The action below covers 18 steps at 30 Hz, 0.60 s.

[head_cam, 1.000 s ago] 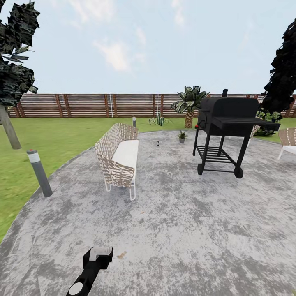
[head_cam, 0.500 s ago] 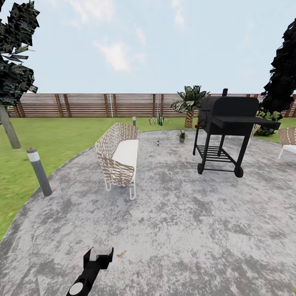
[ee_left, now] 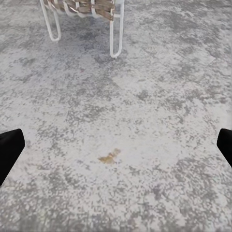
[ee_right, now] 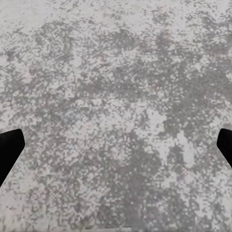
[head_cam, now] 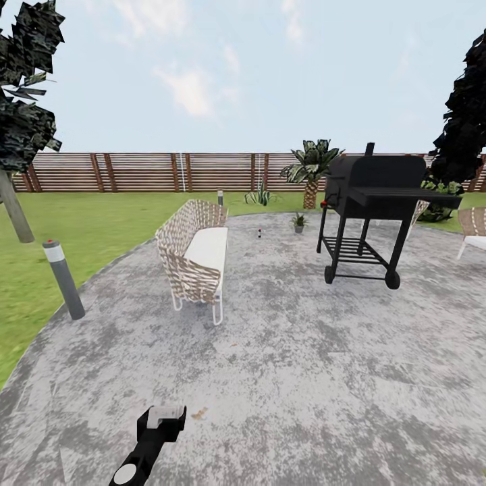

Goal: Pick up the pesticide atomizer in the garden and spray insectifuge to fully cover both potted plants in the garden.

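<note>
Pesticide atomizer stands upright on the far part of the patio, between the wicker bench and one potted plant near the far rim. Black grill is right of that pot. My left gripper and right gripper both hang released over bare paving, holding nothing.

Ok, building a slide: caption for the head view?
Pesticide atomizer stands on patio between wicker seat and potted plant, beside black grill.
</note>
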### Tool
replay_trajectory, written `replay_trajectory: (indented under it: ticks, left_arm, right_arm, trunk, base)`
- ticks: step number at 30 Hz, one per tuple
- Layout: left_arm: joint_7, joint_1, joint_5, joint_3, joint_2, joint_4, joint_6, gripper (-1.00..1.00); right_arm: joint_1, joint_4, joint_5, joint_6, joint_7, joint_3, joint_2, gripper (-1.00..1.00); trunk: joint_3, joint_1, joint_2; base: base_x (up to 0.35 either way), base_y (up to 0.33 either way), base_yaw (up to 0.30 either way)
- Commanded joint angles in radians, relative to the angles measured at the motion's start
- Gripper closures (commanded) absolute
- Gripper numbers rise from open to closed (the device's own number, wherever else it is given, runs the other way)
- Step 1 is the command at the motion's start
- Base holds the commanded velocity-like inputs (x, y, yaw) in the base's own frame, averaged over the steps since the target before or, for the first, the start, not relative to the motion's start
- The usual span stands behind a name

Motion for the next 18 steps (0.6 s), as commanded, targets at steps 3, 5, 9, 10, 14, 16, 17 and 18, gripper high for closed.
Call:
replay_trajectory:
  ticks: [3, 5, 9, 10, 14, 16, 17, 18]
  left_arm:
    - [0.0, 0.0, -0.001, 0.0, 0.0, 0.001, -0.004, -1.0]
    - [0.0, 0.0, -0.001, 0.0, 0.0, 0.001, -0.003, -1.0]
    - [-0.001, 0.0, -0.001, 0.0, 0.0, 0.001, -0.004, -1.0]
    - [0.0, 0.0, -0.001, 0.0, 0.0, 0.001, -0.003, -1.0]
    - [0.0, 0.0, -0.001, 0.0, 0.0, 0.001, -0.003, -1.0]
    - [0.0, 0.0, -0.001, 0.0, 0.0, 0.001, -0.003, -1.0]
    - [0.0, 0.0, -0.001, 0.0, 0.0, 0.001, -0.003, -1.0]
    - [0.0, 0.0, -0.001, 0.0, 0.0, 0.001, -0.004, -1.0]
  right_arm:
    - [0.0, -0.001, -0.001, 0.002, 0.0, 0.0, 0.0, -1.0]
    - [0.0, -0.001, -0.001, 0.002, -0.001, 0.0, 0.0, -1.0]
    - [0.0, -0.001, -0.005, 0.002, 0.002, -0.001, -0.001, -1.0]
    - [0.0, -0.001, -0.005, 0.002, 0.003, -0.002, -0.001, -1.0]
    - [0.0, 0.0, -0.005, 0.002, 0.002, -0.001, 0.0, -1.0]
    - [0.0, 0.0, -0.005, 0.002, 0.002, -0.001, 0.0, -1.0]
    - [0.0, 0.0, -0.005, 0.002, 0.002, -0.001, 0.001, -1.0]
    - [0.0, 0.0, -0.005, 0.002, 0.002, -0.001, 0.0, -1.0]
  trunk:
    - [-0.01, 0.012, -0.022]
    - [-0.017, 0.019, -0.036]
    - [-0.029, 0.035, -0.064]
    - [-0.032, 0.038, -0.071]
    - [-0.045, 0.054, -0.099]
    - [-0.051, 0.061, -0.113]
    - [-0.054, 0.065, -0.12]
    - [-0.057, 0.069, -0.127]
  base:
    - [0.0, 0.0, 0.0]
    - [0.0, 0.0, 0.0]
    - [0.0, 0.0, 0.0]
    - [0.0, 0.0, 0.0]
    - [0.0, 0.0, 0.0]
    - [0.0, 0.0, 0.0]
    - [0.0, 0.0, 0.0]
    - [0.0, 0.0, 0.0]
